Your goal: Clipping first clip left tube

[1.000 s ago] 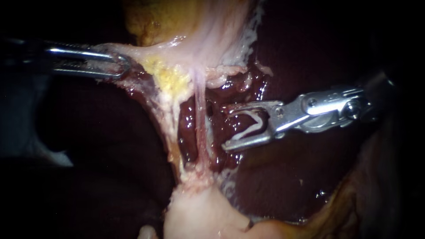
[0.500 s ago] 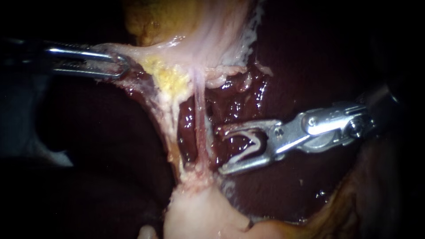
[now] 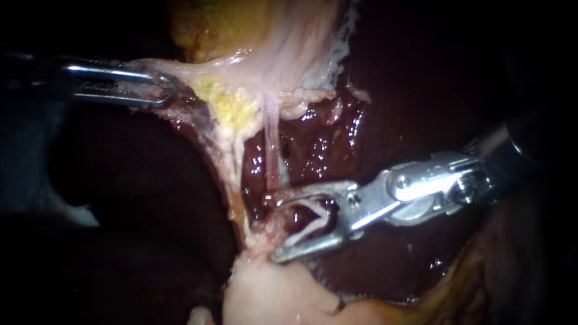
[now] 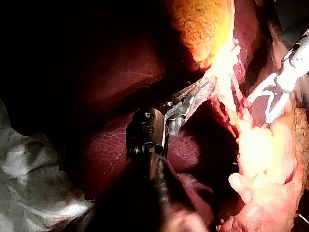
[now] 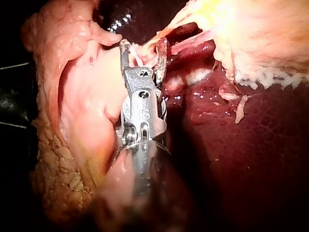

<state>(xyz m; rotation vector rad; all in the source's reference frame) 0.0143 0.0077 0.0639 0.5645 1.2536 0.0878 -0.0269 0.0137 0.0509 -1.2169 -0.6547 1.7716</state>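
Right instrument's (image 3: 271,227) jaws, wide apart, carry the clip (image 3: 325,215) at the tube (image 3: 271,144) (squeeze not yet done); left instrument's (image 3: 165,90) jaws pinch tissue (image 3: 192,72).

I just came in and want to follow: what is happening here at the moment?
The left instrument has its jaws shut on pale tissue, holding it stretched to the side. The right instrument carries an open clip in its jaws, set at the lower end of the thin tube, which appears to lie between them. The clip is not yet closed.
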